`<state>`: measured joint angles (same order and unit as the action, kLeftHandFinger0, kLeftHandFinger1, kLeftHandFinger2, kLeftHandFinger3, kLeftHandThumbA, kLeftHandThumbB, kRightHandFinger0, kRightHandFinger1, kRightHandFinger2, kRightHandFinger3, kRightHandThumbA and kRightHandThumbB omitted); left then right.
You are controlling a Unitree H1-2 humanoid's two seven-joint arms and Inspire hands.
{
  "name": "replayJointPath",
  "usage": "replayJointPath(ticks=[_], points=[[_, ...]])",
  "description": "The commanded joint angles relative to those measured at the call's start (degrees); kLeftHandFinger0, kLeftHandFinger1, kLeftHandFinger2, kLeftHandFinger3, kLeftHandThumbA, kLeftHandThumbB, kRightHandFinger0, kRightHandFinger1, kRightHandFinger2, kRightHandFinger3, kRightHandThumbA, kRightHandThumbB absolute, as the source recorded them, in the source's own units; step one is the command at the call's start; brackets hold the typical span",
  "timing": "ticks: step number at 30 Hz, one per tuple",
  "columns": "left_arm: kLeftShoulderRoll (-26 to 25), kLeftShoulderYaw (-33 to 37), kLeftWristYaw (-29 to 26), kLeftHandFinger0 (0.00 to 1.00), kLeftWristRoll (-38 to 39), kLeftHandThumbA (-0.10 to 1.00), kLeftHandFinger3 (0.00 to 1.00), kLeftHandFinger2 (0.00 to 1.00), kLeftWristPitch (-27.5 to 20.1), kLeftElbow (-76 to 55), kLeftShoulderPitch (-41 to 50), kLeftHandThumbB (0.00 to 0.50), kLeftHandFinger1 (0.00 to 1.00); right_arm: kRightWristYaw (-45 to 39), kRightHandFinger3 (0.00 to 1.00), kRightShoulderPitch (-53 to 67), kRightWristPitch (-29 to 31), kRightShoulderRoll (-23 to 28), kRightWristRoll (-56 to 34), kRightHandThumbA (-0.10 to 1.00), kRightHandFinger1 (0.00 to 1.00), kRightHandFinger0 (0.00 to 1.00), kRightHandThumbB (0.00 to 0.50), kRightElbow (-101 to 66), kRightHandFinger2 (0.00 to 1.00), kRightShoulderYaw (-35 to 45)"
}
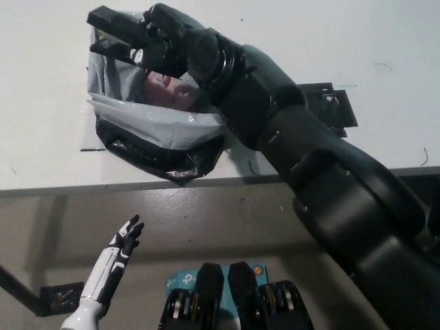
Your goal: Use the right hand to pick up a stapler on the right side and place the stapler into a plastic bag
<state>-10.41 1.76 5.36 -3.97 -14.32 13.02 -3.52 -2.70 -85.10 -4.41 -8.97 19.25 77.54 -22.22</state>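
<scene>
Right hand [168,38]: closed around the stapler, above the open bag.
Stapler [110,19]: black, in the right hand's grasp, over the far left side of the bag's mouth.
Plastic bag [155,124]: grey, on the table [41,103], by its near edge.
Left hand [122,242]: near left, fingers apart, holding nothing.

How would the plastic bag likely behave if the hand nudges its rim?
Probably floppy: the plastic bag is thin, crinkled film whose rim sags in folds. Likely light, so the right hand holding the stapler could shove it across the smooth table.
</scene>
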Motion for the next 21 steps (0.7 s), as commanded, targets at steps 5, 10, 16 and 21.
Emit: replayJointPath(ticks=[5, 10, 16, 21], points=[[-0.62, 1.02, 0.86, 1.0, -0.07, 1.0, 1.0, 1.0, -3.29, -2.35, -0.54, 0.5, 1.0, 9.77, 0.34, -1.54, 8.22, -1.26, 7.06, 0.39, 0.16, 0.0, 0.097, 0.85, 0.37, -6.33], [-0.66, 0.98, 0.59, 1.0, -0.13, 1.0, 1.0, 1.0, -3.87, -2.12, -1.04, 0.5, 1.0, 12.72, 0.41, -0.43, 8.38, -1.09, 8.59, 0.48, 0.19, 0.06, 0.14, 1.35, 0.41, -8.69], [-0.66, 1.15, 0.98, 1.0, 0.04, 1.0, 1.0, 1.0, -3.15, -2.6, -1.59, 0.5, 1.0, -0.12, 1.0, -0.75, 7.38, -0.24, 6.05, 0.85, 1.0, 1.0, 0.498, 1.74, 1.0, -7.25], [-0.85, 1.22, 0.55, 1.0, -1.11, 1.0, 1.0, 1.0, -2.19, -3.81, -1.43, 0.5, 1.0, -1.78, 1.0, -0.07, 7.21, -0.02, 7.14, 0.88, 1.0, 1.0, 0.495, 1.46, 1.0, -7.82]])
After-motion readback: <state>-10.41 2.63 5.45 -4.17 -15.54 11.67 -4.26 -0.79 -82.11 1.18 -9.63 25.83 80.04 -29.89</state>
